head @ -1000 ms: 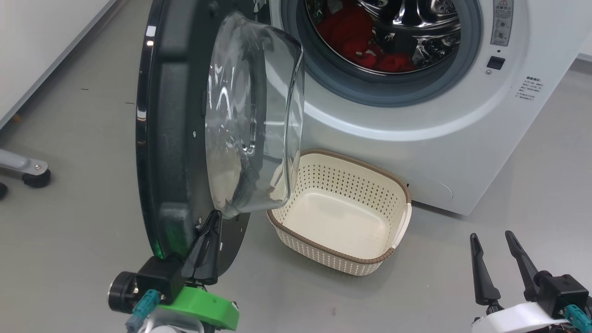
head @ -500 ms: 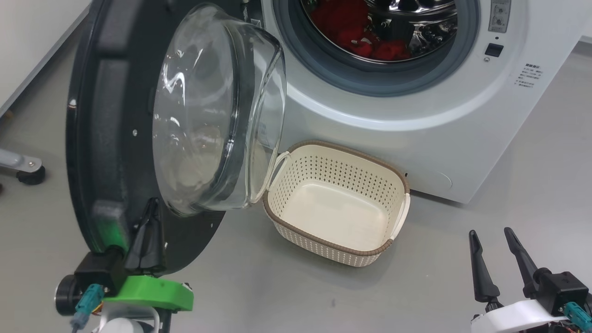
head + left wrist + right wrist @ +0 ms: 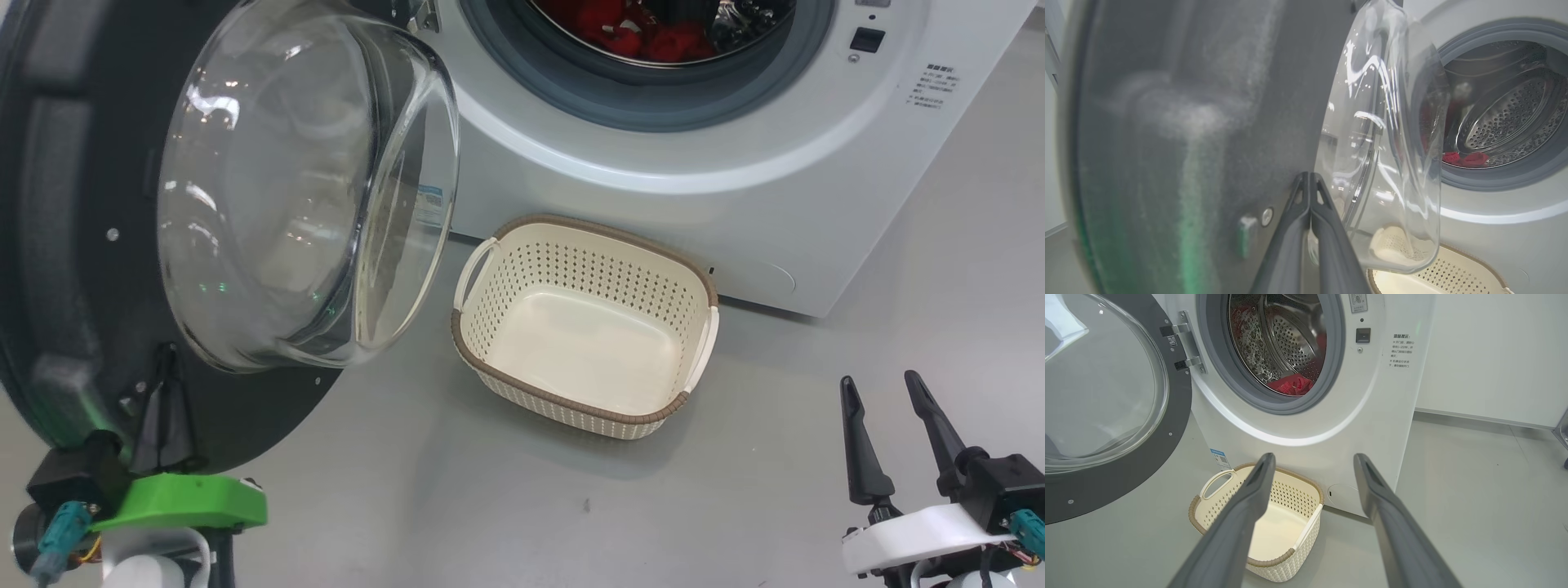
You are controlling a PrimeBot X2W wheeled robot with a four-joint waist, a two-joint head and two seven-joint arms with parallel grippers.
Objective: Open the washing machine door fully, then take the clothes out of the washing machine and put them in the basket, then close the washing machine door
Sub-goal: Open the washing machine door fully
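Note:
The washing machine door (image 3: 49, 245) stands swung out wide on the left, its clear glass bowl (image 3: 302, 180) bulging toward the white washing machine (image 3: 653, 204). My left gripper (image 3: 167, 353) is shut, its tips against the door's inner black face low down; its wrist view also shows the gripper (image 3: 1309, 175) shut, beside the bowl (image 3: 1384, 143). Red clothes (image 3: 645, 37) lie in the steel drum, and the clothes (image 3: 1292, 384) show there too. The cream basket (image 3: 571, 412) sits empty on the floor before the machine. My right gripper (image 3: 878, 380) hovers open at the lower right, apart from the basket (image 3: 1265, 561).
Grey floor (image 3: 775, 490) lies open between the basket and my right gripper. A white wall (image 3: 1494, 355) runs behind the machine's right side. A metal leg (image 3: 1562, 430) shows at the right edge of the right wrist view.
The door has swung further open to the left, and my shut left gripper has gone left with it. The head view has tilted down. My right gripper stays open, hardly moved.

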